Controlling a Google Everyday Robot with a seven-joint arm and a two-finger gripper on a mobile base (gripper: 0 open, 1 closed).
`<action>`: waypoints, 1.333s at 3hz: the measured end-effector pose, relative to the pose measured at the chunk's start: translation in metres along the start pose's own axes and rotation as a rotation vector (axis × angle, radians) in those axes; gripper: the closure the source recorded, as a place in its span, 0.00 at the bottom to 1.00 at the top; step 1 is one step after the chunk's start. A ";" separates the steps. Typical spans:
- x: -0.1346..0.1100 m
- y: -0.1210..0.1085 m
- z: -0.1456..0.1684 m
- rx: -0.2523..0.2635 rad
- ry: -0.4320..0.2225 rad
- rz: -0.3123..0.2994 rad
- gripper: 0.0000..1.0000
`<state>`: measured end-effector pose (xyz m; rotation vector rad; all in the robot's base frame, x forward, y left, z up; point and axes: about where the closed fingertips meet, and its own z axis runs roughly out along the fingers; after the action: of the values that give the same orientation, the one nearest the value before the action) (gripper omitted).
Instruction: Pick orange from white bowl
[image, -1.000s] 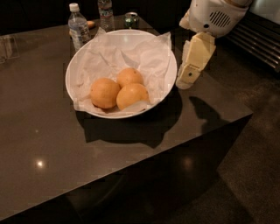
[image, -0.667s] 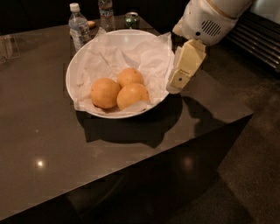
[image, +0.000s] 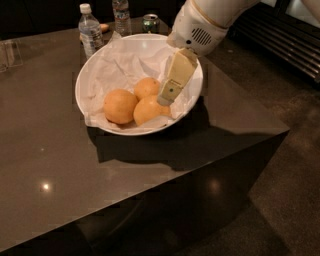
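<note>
The white bowl (image: 95, 70), wide and lined with crumpled white paper, stands on the dark table and holds three oranges. The orange (image: 148, 111), paler and slightly oblong, lies at the front right of the bowl. A rounder, deeper-orange one (image: 120, 106) lies to its left and a smaller one (image: 146, 87) behind it. My gripper (image: 169, 94) reaches down from the upper right into the bowl. Its cream tip is right at the top right of the paler orange and hides part of it.
Two water bottles (image: 90, 31) (image: 120, 14) and a can (image: 150, 22) stand just behind the bowl. A clear holder (image: 11, 53) sits at the far left. The table's corner (image: 287, 131) and front edge lie close to the bowl's right and front.
The gripper has moved left from beside the bowl's right rim to over the bowl, down onto the front right orange. The oranges and bowl have not moved.
</note>
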<state>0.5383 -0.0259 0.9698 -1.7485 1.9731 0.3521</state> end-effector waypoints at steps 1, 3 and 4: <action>-0.001 0.000 0.001 -0.001 0.000 -0.001 0.19; -0.003 -0.002 0.020 -0.017 -0.068 0.021 0.26; 0.001 0.002 0.043 -0.075 -0.085 0.046 0.28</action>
<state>0.5444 -0.0057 0.9327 -1.7063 1.9650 0.5135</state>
